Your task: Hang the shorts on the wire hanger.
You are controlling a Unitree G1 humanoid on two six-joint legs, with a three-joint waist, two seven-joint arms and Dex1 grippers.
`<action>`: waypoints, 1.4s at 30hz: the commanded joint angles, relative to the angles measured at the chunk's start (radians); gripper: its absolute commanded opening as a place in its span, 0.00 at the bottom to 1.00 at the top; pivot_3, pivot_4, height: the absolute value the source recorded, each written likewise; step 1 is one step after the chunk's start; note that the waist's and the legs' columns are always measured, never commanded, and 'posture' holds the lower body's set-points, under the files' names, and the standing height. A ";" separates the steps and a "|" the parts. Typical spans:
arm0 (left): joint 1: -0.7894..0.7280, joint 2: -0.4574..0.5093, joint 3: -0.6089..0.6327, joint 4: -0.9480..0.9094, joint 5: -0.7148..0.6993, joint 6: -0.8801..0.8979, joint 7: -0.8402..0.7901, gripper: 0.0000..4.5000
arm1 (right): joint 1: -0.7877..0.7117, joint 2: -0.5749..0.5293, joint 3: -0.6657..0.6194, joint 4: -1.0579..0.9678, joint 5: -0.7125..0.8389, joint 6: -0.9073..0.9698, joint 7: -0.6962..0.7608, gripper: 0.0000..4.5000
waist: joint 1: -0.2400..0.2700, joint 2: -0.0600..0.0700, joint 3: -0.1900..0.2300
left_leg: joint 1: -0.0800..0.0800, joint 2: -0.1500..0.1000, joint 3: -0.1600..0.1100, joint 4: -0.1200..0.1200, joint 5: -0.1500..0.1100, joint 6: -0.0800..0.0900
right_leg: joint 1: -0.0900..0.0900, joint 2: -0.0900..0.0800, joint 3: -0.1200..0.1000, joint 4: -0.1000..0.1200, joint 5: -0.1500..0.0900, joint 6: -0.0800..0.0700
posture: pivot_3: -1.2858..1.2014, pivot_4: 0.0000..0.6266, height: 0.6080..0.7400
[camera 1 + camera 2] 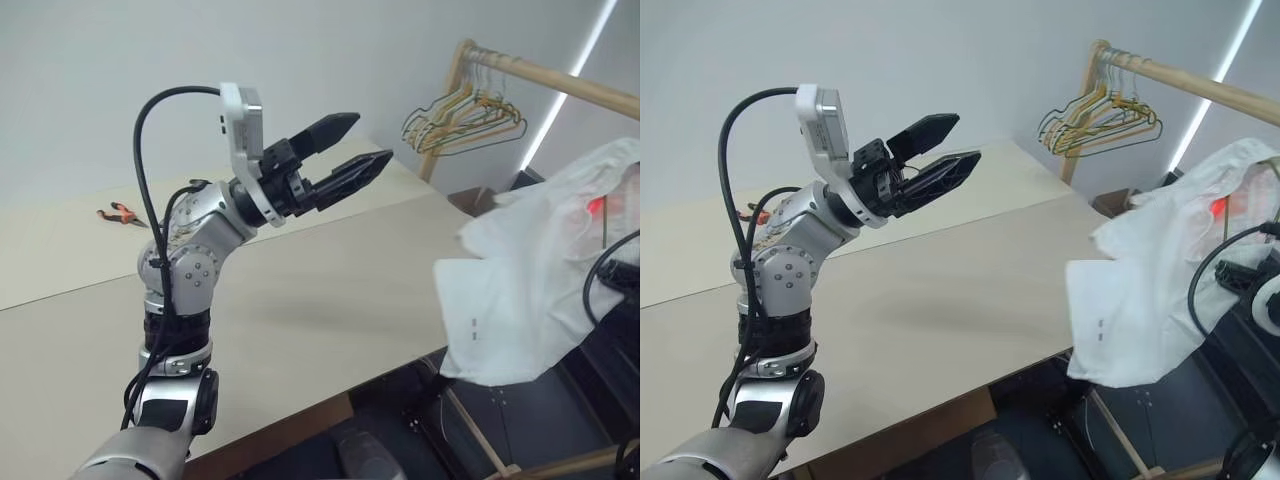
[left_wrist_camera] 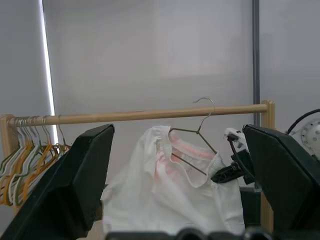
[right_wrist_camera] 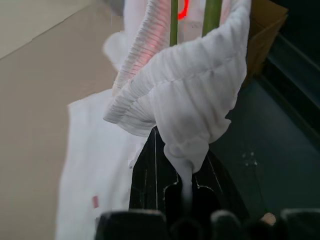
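The right gripper (image 3: 182,192) pinches the shorts (image 1: 530,290), apparently draped on the wire hanger (image 2: 192,145); the left gripper (image 1: 350,150) gapes empty.

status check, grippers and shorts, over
Left gripper open, empty, raised over the table. Right gripper shut on the shorts' waistband. Wire hanger threaded in the waist, hook near the rail. Nothing blocking.

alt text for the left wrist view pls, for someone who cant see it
White shorts are draped on a thin wire hanger just below a wooden clothes rail, with the right claw pinching the waistband on one side. The left claw is open, its two black fingers framing the scene. A bunch of coloured hangers hangs at one end of the rail.
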 commanded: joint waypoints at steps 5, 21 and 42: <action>0.019 0.019 0.011 -0.057 -0.028 -0.024 0.016 0.99 | -0.182 -0.147 -0.007 0.338 0.147 0.007 -0.271 0.00 | -0.012 0.000 0.002 | 0.011 -0.009 -0.006 -0.007 -0.004 0.010 | 0.012 0.000 0.008 -0.013 0.001 0.004 | 0.37 0.00 1.00; 0.048 0.059 0.008 -0.110 -0.061 -0.015 0.041 0.99 | -0.315 -0.126 -0.113 0.575 -0.094 0.007 -0.384 0.00 | 0.029 0.001 0.002 | 0.009 -0.020 -0.001 -0.007 -0.009 0.018 | 0.017 0.001 0.032 -0.032 0.007 0.021 | 0.38 0.00 1.00; 0.070 0.124 0.007 -0.140 -0.074 -0.011 0.088 1.00 | -0.149 0.020 0.046 0.117 -0.451 -0.302 -0.365 1.00 | 0.076 0.007 0.002 | 0.009 -0.021 0.000 -0.008 -0.010 0.020 | 0.017 0.000 0.034 -0.037 0.008 0.024 | 0.39 0.00 1.00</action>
